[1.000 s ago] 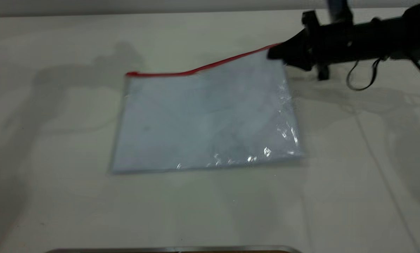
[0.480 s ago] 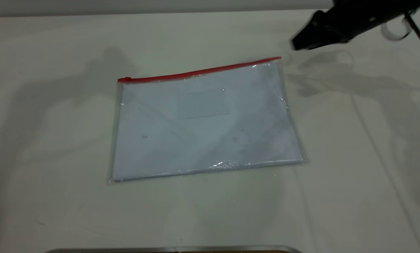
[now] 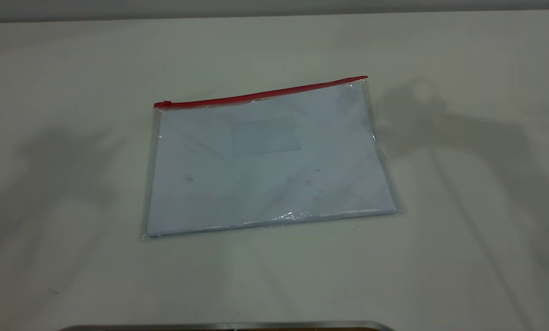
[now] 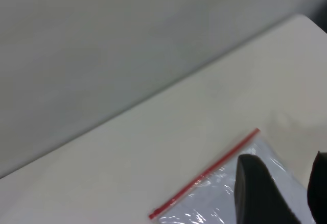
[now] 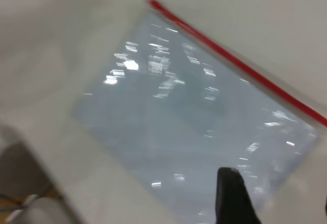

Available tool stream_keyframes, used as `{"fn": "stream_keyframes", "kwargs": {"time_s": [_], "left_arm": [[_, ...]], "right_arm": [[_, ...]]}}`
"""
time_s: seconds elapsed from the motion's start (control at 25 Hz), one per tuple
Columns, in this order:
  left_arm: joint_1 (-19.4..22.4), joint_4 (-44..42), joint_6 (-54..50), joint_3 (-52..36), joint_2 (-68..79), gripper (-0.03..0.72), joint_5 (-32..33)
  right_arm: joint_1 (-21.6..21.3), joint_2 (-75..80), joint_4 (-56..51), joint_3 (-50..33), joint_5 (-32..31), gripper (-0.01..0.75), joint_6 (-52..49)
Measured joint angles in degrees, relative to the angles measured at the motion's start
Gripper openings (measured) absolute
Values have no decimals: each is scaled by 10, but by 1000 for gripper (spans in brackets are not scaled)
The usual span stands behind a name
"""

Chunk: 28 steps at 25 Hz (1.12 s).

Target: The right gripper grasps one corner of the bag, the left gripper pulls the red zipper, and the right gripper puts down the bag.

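The bag (image 3: 269, 161) lies flat on the white table, a clear pouch with pale sheets inside. The red zipper (image 3: 260, 95) runs along its far edge, with the slider tab (image 3: 166, 104) at the left end. The corner of the bag (image 3: 364, 80) at the right end of the strip rests on the table. Neither gripper shows in the exterior view. In the left wrist view my left gripper (image 4: 283, 183) is open and empty, raised over the bag (image 4: 219, 203) near the zipper (image 4: 204, 175). In the right wrist view my right gripper (image 5: 278, 193) is open and empty, high above the bag (image 5: 194, 112).
The white table (image 3: 462, 230) spreads on all sides of the bag. A metal edge (image 3: 228, 326) runs along the bottom of the exterior view. A grey wall (image 3: 256, 7) stands behind the table. Arm shadows fall left and right of the bag.
My right gripper let go of the bag's right red corner and drew away up and right, out of the exterior view. The lifted corner dropped and the bag lies flat.
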State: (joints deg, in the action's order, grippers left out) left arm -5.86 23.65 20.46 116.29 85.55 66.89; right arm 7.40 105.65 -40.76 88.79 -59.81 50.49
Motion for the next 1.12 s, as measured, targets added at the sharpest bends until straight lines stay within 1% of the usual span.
{"fn": "stream_keyframes", "kwargs": {"time_s": [0.12, 0.16, 0.28, 0.4, 0.52, 0.64, 0.76, 0.84, 0.96, 1.12], "left_arm": [[0, -32, -48, -17, -56, 315, 0], [0, -37, -54, -34, -79, 315, 0], [0, -44, -61, -111, -151, 315, 0], [0, -45, -63, -216, -227, 315, 0], [0, -48, -63, -330, -303, 316, 0], [0, -58, -66, -445, -371, 316, 0], [0, -77, -83, -537, -434, 316, 0], [0, -95, -105, -587, -471, 316, 0], [0, -122, -139, -651, -526, 316, 0], [0, -146, -157, -722, -585, 318, 0]], "right_arm": [[0, -70, -50, -1, -72, 454, -6], [0, -89, -68, -1, -87, 448, -8], [1, -149, -104, -1, -102, 429, -35], [1, -209, -106, -1, -106, 417, -99], [1, -268, -76, -1, -109, 413, -173], [1, -330, -13, -1, -109, 413, -241], [1, -401, 49, -16, -109, 413, -287], [1, -445, 84, -44, -109, 413, -303], [1, -514, 128, -113, -109, 413, -313], [1, -603, 178, -244, -109, 413, -314]]}}
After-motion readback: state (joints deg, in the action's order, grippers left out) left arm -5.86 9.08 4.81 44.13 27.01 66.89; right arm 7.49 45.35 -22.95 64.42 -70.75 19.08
